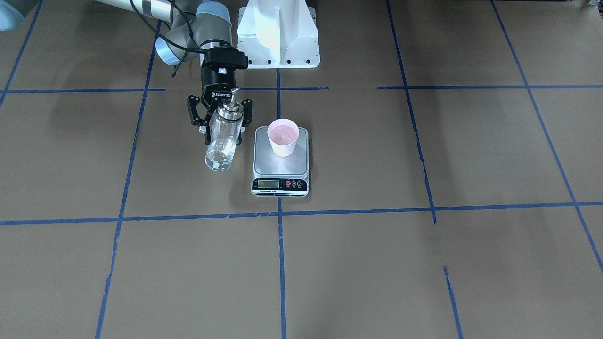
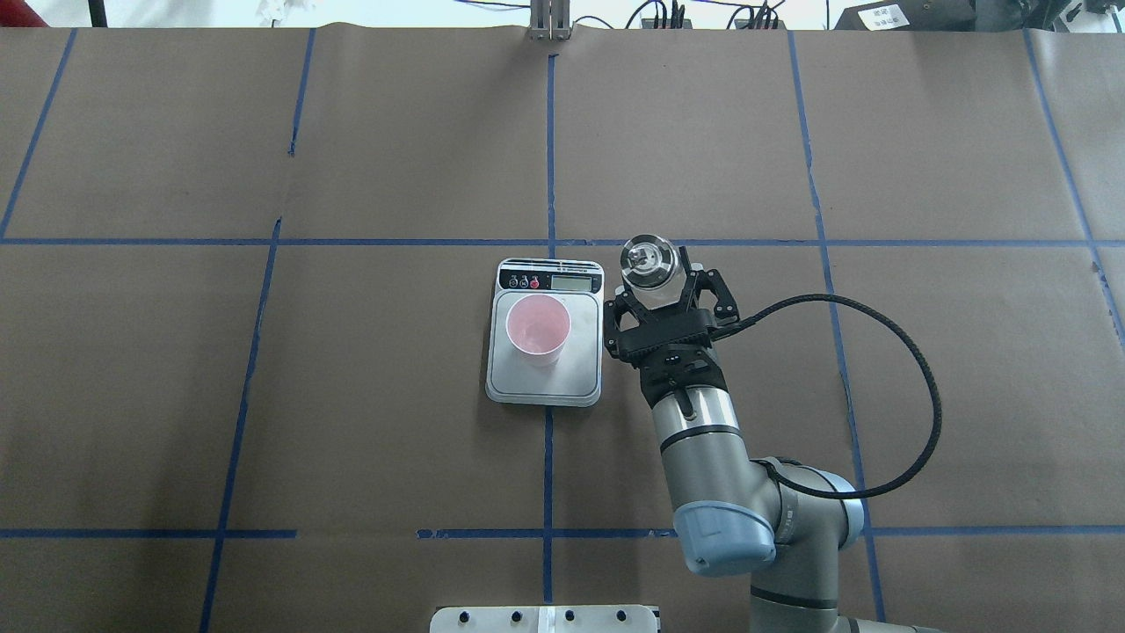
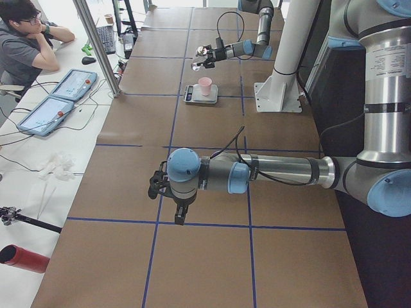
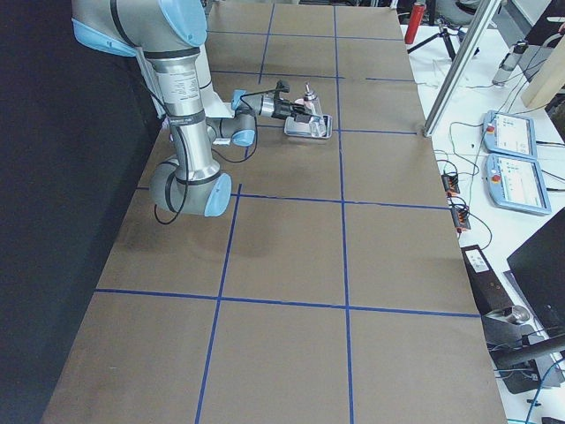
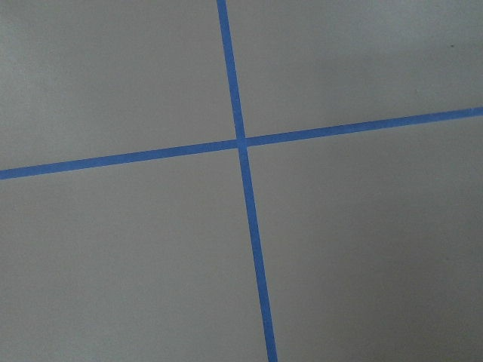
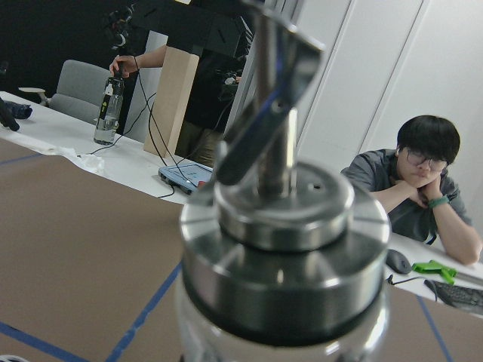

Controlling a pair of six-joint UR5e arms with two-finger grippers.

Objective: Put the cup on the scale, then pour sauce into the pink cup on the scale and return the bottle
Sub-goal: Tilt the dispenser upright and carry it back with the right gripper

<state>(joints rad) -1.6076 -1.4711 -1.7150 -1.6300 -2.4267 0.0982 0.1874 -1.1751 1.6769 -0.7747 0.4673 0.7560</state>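
Glass bottle (image 1: 219,153) sits upright in right tool (image 1: 224,137), cap uppermost.

Table (image 2: 369,413): brown paper cover marked with a blue tape grid (image 2: 550,141). The scale (image 2: 547,383) sits flat near centre, astride the middle tape line, display end at 12 o'clock seen from the robot. The white robot pedestal (image 2: 545,619) stands at the scale's 6 o'clock, well apart.

Brown paper (image 2: 395,396) covers your table, marked into a grid by blue tape lines (image 2: 549,158). On the white side bench (image 3: 26,192) lie two blue-rimmed flat tablets (image 3: 42,115), side by side, and a red cylinder (image 3: 22,258) well apart at the near end. A black mouse (image 3: 88,60) sits near the elbow of your grey shirt (image 3: 19,58).
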